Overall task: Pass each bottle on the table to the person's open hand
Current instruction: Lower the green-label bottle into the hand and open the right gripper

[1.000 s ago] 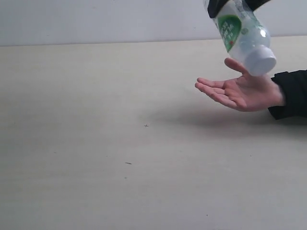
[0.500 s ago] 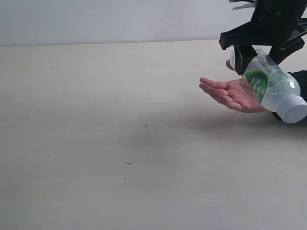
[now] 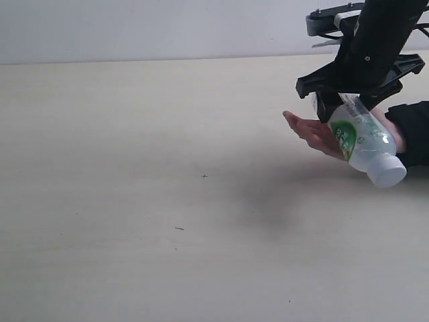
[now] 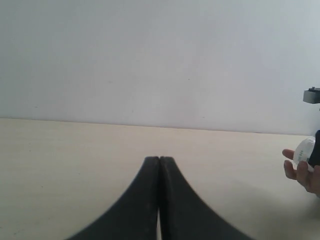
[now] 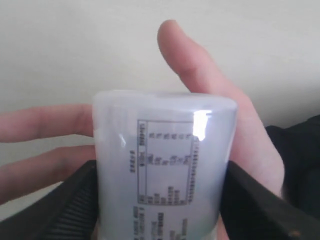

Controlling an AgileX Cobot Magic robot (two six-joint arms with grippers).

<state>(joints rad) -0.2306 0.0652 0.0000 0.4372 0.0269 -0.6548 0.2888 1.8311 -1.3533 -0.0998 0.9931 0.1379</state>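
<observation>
My right gripper [image 3: 338, 102] is shut on a clear bottle with a white-green label [image 3: 360, 142]. The bottle tilts cap-down toward the right, over the person's open hand [image 3: 310, 130], which lies palm up above the table [image 3: 134, 168]. In the right wrist view the bottle [image 5: 165, 160] fills the space between both black fingers, and the hand [image 5: 210, 95] spreads right behind it. My left gripper [image 4: 159, 159] is shut and empty, over bare tabletop. It is out of the exterior view. From the left wrist view the hand [image 4: 305, 172] shows at the right edge.
A black sleeve [image 3: 412, 131] runs off the right edge behind the hand. A pale wall [image 3: 134, 27] rises beyond the table's far edge. A few tiny dark specks [image 3: 204, 176] mark the tabletop.
The right gripper has come down and rightward with the bottle, lowering it from above the hand to against the palm. The hand has stayed in place. The left gripper has not moved.
</observation>
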